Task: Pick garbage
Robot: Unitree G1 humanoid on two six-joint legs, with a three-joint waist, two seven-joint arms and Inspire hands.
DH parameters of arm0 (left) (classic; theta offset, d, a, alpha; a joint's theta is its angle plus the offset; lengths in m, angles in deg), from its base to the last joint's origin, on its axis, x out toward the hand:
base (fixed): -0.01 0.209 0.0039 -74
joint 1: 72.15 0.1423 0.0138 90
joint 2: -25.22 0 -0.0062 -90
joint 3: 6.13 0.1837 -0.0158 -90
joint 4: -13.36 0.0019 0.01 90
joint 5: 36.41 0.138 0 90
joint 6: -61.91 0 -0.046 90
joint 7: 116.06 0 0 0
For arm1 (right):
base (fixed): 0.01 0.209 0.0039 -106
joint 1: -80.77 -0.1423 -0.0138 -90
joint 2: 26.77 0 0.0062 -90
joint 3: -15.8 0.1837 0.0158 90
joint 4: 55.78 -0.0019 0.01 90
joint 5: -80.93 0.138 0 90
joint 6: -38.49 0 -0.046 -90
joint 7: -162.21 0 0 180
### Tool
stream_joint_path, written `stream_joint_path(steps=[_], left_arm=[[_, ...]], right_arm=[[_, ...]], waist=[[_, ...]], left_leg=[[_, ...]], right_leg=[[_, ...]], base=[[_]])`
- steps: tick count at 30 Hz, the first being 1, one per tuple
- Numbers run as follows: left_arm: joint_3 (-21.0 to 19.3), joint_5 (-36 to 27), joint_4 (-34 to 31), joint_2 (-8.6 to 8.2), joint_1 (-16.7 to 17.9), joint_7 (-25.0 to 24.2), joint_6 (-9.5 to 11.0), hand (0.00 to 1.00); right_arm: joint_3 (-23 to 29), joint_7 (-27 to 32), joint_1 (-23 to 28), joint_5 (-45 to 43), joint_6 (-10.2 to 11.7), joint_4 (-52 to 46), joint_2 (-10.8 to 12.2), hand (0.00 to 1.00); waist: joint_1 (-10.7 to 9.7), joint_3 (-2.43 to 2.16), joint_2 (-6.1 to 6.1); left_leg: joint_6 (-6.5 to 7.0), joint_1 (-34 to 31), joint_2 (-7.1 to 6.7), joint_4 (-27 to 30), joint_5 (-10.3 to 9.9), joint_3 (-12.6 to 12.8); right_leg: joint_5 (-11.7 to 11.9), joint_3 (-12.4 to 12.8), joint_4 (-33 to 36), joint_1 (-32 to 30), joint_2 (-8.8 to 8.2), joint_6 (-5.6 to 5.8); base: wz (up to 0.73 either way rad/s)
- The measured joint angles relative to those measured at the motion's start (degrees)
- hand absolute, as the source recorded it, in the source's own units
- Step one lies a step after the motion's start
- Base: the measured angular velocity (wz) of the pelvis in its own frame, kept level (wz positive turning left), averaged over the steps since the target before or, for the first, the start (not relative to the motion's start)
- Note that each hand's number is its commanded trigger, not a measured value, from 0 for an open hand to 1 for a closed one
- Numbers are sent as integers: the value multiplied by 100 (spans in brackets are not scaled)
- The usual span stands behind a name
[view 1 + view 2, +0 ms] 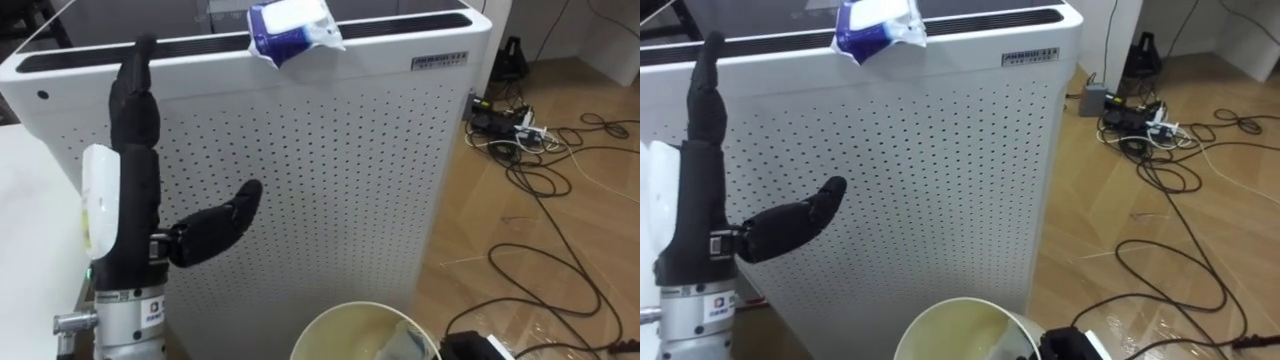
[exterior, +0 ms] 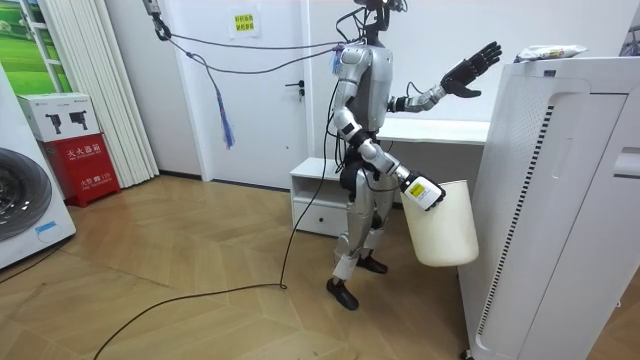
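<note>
Stance: stood upright on both feet | Left arm: raised forward near shoulder height, elbow slightly bent | left hand (image 1: 135, 185): upright, fingers straight and pointing up, thumb spread toward the robot's right, holding nothing | Right arm: lowered, elbow bent, forearm angled forward and down | right hand (image 2: 418, 190): low, ahead of the hips

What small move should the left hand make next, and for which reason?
Probably raise the left hand and reach forward to the blue-and-white packet, which lies on the top edge of the white perforated unit. The hand is open, upright and below the packet, so it cannot close on it yet. The cream bin hangs lower, at the right hand.
</note>
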Motion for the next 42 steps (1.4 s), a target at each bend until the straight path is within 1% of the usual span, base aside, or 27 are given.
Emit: stream_joint_path(steps=[5,7,9,10,11,12,13,15,16,18,21,25,28,31,32,34,36,38,40,41,42], left_arm=[[-42,364,-32,23,-84,-24,33,0],[-115,594,-33,78,-157,-34,32,0],[-154,672,-38,217,-385,-34,33,0],[-173,665,-45,247,-440,-34,33,0],[-215,658,-58,300,-551,-32,33,0],[-231,657,-58,370,-689,-32,32,0],[-234,657,-58,413,-765,-32,33,0],[-248,658,-58,542,-1052,-28,30,0],[-248,658,-58,568,-1114,-28,29,0],[-253,655,-58,694,-1285,-25,25,0],[-265,653,-59,715,-1341,-25,0,0],[-264,635,-58,721,-1384,-32,-21,0],[-264,541,-57,759,-1504,-49,-78,0],[-264,505,-58,846,-1589,-151,-137,0],[-263,471,-58,882,-1615,-237,-156,0],[-261,453,-62,899,-1647,-321,-241,0],[-244,454,-89,926,-1807,-419,-358,0],[-245,455,-95,939,-1928,-481,-387,0],[-245,453,-94,1065,-2015,-550,-452,0],[-244,431,-94,1181,-2099,-631,-512,0],[-244,412,-95,1262,-2179,-695,-577,0]], right_arm=[[0,-10,-2,-71,0,-8,0,100],[1,-12,-2,-147,0,-7,-1,100],[6,-34,-3,-315,0,-9,-4,100],[3,-55,-3,-321,0,-9,-7,100],[3,-91,-1,-331,0,-9,-17,100],[5,-111,-3,-332,0,-10,-34,100],[7,-122,-7,-332,0,-11,-41,100],[8,-130,-9,-331,0,-13,-49,100],[8,-129,-10,-331,0,-14,-50,100],[8,-127,-10,-324,0,-15,-66,100],[7,-126,-10,-315,-2,-14,-105,100],[-3,-126,-10,-306,-6,-12,-111,100],[-7,-129,-10,-307,-10,-6,-117,100],[-6,-131,-10,-306,-14,-6,-121,100],[-6,-132,-10,-307,-23,-6,-121,100],[-7,-138,-12,-306,-78,-8,-121,100],[-8,-136,-33,-298,-143,-8,-124,100],[-9,-141,-33,-302,-158,-2,-125,100],[-9,-141,-56,-301,-206,-3,-130,100],[-11,-140,-66,-300,-241,-3,-139,100],[-10,-139,-66,-300,-274,-2,-153,100]], waist=[[-8,-4,6],[-19,-4,7],[-4,-3,15],[-7,0,24],[-17,7,47],[-25,1,79],[-23,5,97],[-25,-3,178],[-24,-1,203],[-45,6,307],[-82,-2,395],[-139,4,386],[-140,16,368],[-144,30,348],[-145,30,348],[-143,26,354],[-121,19,363],[-120,15,379],[-116,3,398],[-119,0,421],[-119,-6,447]], left_leg=[[1,9,3,5,0,-5],[1,12,4,6,1,-5],[6,40,3,3,4,5],[6,54,3,3,4,8],[6,83,-1,3,4,9],[6,83,0,1,4,8],[6,78,1,5,4,9],[6,60,-1,5,4,15],[6,60,-2,5,4,23],[6,80,-7,-6,4,71],[6,94,-16,-38,4,123],[6,121,-17,-72,4,146],[6,180,-16,-155,4,153],[6,173,-15,-158,4,156],[6,168,-16,-158,4,156],[7,162,-17,-152,4,158],[7,83,-16,-117,4,158],[9,74,-17,-120,5,162],[10,84,-18,-126,5,178],[10,88,-16,-130,5,187],[10,92,-17,-137,5,193]], right_leg=[[0,13,13,2,3,-1],[1,15,12,6,5,-1],[3,33,11,26,5,1],[4,37,7,45,5,3],[7,37,-24,89,7,10],[25,51,-76,109,23,20],[28,58,-77,104,25,19],[28,70,-73,76,20,19],[28,73,-74,75,18,19],[28,91,-77,81,6,21],[25,99,-79,76,-13,27],[24,123,-81,77,-12,29],[24,147,-81,87,-6,29],[24,149,-85,78,-4,29],[24,151,-86,73,-5,29],[23,156,-89,69,-7,31],[23,159,-88,9,-6,31],[23,172,-77,-14,-8,31],[23,185,-77,-12,-13,31],[23,191,-77,-12,-12,31],[23,194,-77,-12,-15,32]], base=[[0],[0],[0],[0],[0],[0],[0],[0],[-4],[-6],[-3],[-1],[-3],[0],[0],[0],[0],[-2],[-2],[-3],[0]])
